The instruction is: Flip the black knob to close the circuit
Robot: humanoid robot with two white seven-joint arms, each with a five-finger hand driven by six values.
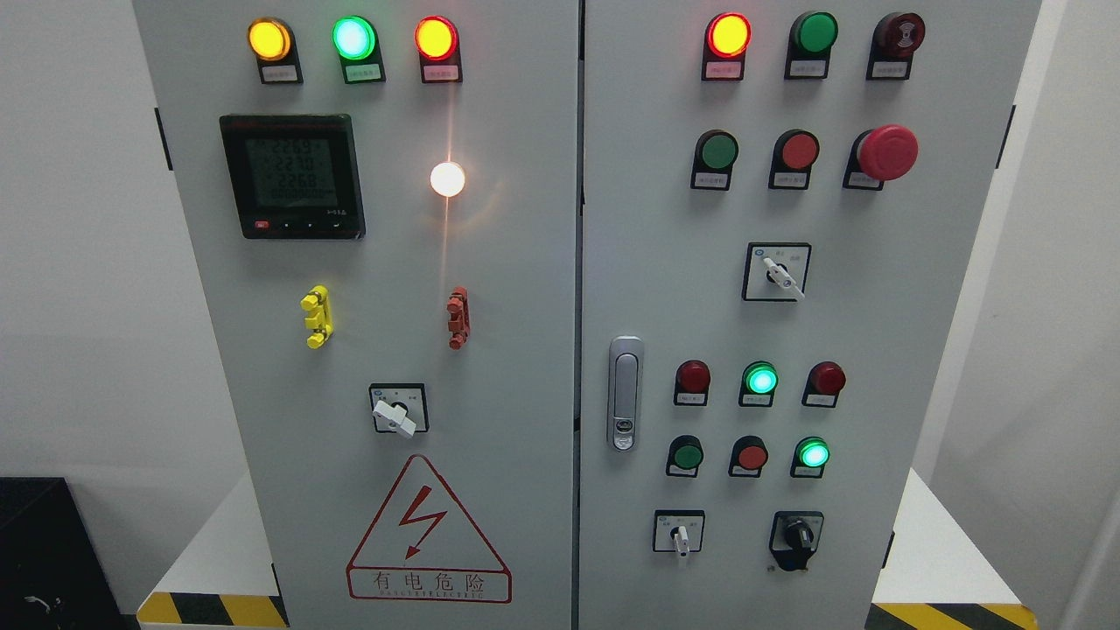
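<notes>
1. Cabinet of pale grey sheet metal (525,367) fills the head view, with two doors that meet at a vertical seam in the middle.
2. Neither robot hand shows anywhere, so how the fingers stand cannot be told, and no place can be given relative to a hand.
3. Left door carries a black digital meter with a lit display (291,177), a red-outlined triangular lightning warning sign (428,532) and a white-handled rotary switch (398,409) just above that sign.
4. Right door carries a silver oblong door latch (624,393) by the seam and a big red mushroom stop button (885,152) near its upper right.
5. The small black rotary knob on a black plate (797,533) sits at the lower right of the right door, beside a white-handled selector switch (679,534) and below a glowing green round lamp (813,454).
</notes>
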